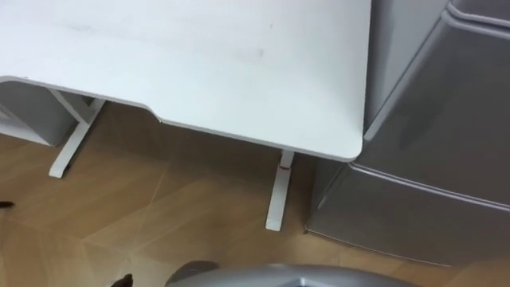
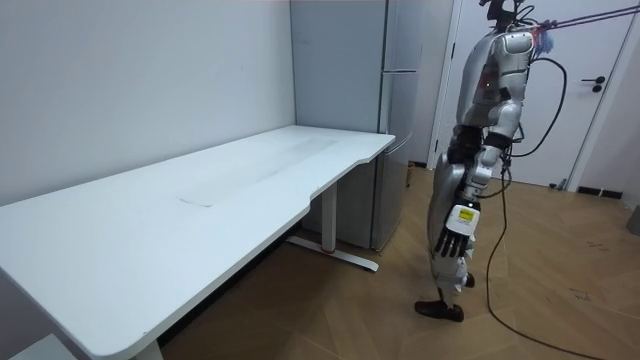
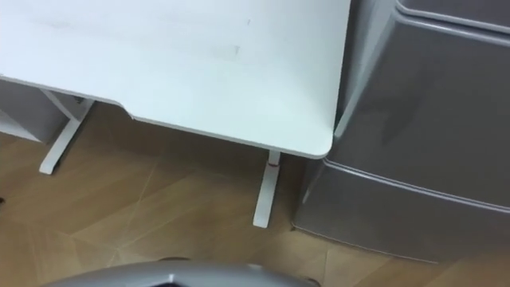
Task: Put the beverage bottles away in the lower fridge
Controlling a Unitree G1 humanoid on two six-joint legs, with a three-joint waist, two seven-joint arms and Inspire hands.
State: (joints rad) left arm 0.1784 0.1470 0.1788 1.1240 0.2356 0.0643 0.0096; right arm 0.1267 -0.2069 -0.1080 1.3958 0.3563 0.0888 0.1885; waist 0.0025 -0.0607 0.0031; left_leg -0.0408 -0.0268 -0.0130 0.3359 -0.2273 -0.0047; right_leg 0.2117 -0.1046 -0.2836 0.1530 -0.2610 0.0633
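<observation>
Room view showed the robot standing on the wooden floor (image 2: 560, 300) just off the worktop (image 2: 200, 210) corner, with the grey fridge (image 2: 385, 110) beyond it. Its left hand (image 2: 452, 238) hung at its side, fingers loose and apart, with nothing seen in it.

From the head camera the worktop's bare white top lay at 11 o'clock. The fridge's lower door (image 1: 406, 227) sat at 4 o'clock, shut flush against the door above.

Where the drinks were could not be told. That shut door would fit bottles already stowed behind it as well as bottles waiting somewhere else.

Any reach for that low door would call for squaring up to the fridge, clear of the worktop corner, and bending well down.
</observation>
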